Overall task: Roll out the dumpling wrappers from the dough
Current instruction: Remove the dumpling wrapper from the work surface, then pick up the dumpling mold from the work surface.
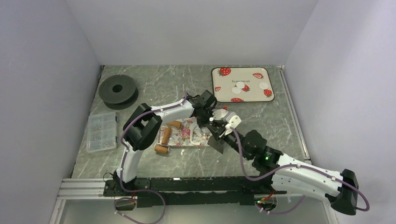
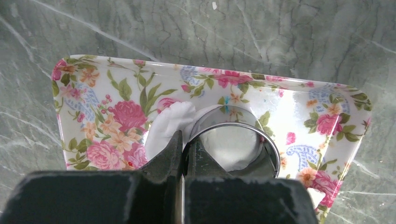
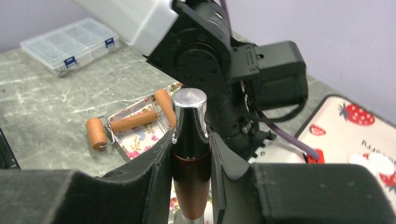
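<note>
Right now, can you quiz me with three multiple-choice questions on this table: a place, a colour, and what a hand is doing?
1. The white dumpling wrappers lie on: A a blue bowl; B the strawberry tray; C the floor.
2. The spool at the back left is: A black; B red; C white.
3. The left hand is: A open and empty; B shut on the metal ring cutter; C shut on a spoon.
Answers: B, the discs rest on that tray; A, it is plainly black; B, its fingers pinch the cutter's rim over the dough.
</note>
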`<state>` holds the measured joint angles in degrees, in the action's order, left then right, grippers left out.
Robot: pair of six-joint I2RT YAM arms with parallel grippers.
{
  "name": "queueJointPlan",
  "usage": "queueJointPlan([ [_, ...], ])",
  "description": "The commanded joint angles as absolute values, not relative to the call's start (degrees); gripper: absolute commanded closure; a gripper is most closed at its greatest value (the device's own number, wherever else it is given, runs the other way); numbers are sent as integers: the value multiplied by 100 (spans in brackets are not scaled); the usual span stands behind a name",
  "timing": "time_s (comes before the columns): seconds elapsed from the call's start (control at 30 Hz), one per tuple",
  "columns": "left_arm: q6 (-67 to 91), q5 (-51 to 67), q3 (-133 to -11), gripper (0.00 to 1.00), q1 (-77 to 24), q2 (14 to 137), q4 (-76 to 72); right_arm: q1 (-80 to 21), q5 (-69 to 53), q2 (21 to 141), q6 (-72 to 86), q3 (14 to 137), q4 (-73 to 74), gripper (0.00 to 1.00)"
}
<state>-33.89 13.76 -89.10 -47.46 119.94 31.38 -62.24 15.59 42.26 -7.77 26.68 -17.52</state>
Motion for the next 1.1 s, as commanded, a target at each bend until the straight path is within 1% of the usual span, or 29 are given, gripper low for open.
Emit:
queueJointPlan([
  [0.0,-3381,1660,-9044,98,-4835,12287,3736,-6039,1726,3834,302,2733,-1183,100],
  [0.2,-3297,1807,-9258,91,-4806,12281,3961,-5900,1933,3745,733,2734,-718,100],
  [0.23,-3289,1822,-9289,88,-4803,12279,4002,-5883,1926,3737,755,2734,-720,100],
  [0.27,-3281,1827,-9328,82,-4791,12272,4033,-5867,1925,3730,768,2733,-733,100],
  [0.3,-3272,1840,-9349,73,-4788,12263,4066,-5849,1927,3720,779,2721,-745,100],
  [0.33,-3270,1856,-9359,69,-4779,12253,4088,-5827,1925,3718,782,2720,-755,100],
  [0.43,-3237,1930,-9403,63,-4762,12212,4130,-5774,1917,3734,803,2701,-739,100],
  [0.6,-3189,1908,-9409,62,-4717,12094,4105,-5706,1897,3786,835,2634,-747,100],
  [0.77,-3114,1925,-9388,63,-4641,11855,4046,-5657,2051,3767,871,2553,-721,100],
  [0.87,-3103,1925,-9377,64,-4632,11763,4062,-5607,2432,3740,1007,2488,-736,100],
  [0.97,-3094,1923,-9451,65,-4623,11760,4157,-5536,3060,3712,1258,2393,-834,100],
  [1.07,-3094,1942,-9468,64,-4623,11740,4183,-5376,3368,3705,1482,2290,-1014,100],
])
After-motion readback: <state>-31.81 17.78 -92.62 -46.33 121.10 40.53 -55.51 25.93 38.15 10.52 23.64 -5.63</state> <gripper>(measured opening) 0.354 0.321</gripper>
